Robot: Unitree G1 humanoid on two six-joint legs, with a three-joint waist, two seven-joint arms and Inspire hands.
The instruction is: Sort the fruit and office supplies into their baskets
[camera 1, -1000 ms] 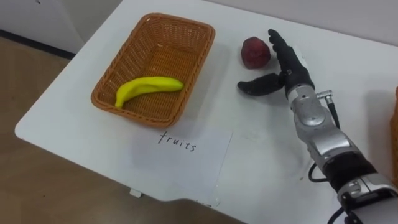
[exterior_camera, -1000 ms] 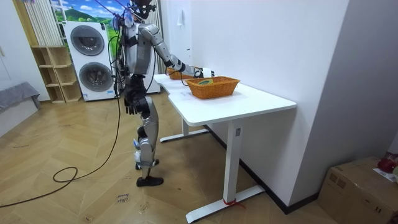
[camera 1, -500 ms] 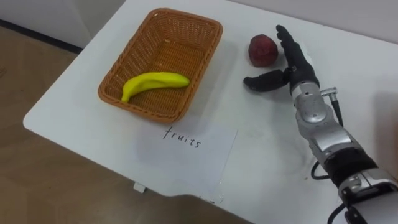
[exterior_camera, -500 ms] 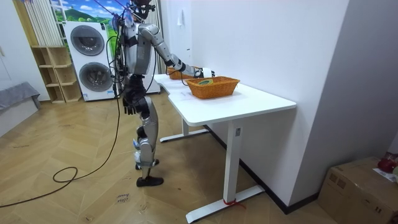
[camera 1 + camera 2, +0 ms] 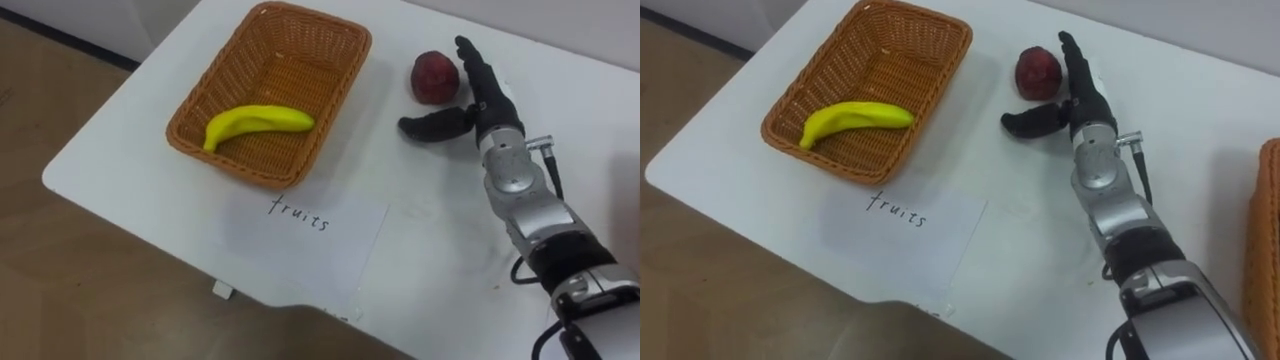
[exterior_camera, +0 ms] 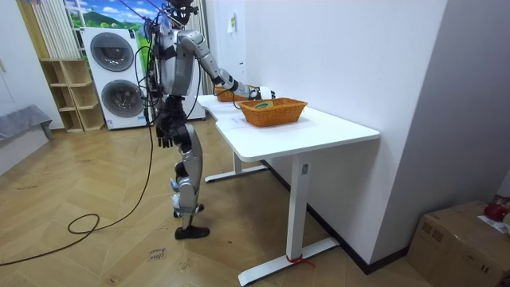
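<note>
Standing upright on the wooden floor (image 6: 96,239) at the near side of the white rectangular surface (image 5: 130,190), the robot is stretching its right arm out over it. The left hand (image 6: 165,129) is hanging down beside the hip in the room view; whether it is released or clenched, I cannot tell from there.

Closest to the robot, a white sheet of paper with a handwritten word (image 5: 310,235) is lying flat near the front edge. Just behind the paper, a brown woven wicker basket of rectangular shape (image 5: 240,170) is sitting on the surface, and a yellow curved banana (image 5: 258,122) is lying inside it on the bottom. At the far right edge of the right eye view, the rim of a second brown wicker basket (image 5: 1267,240) is showing.

Farther out, to the right of the first basket, the right hand (image 5: 490,105) is hovering low over the surface. Its fingers (image 5: 478,65) are released and straight, and the thumb is spreading out toward the basket. They are grasping nothing. A dark red round fruit (image 5: 434,77) is resting on the surface just beside these fingers, between them and the basket; whether they are touching it, I cannot tell.
</note>
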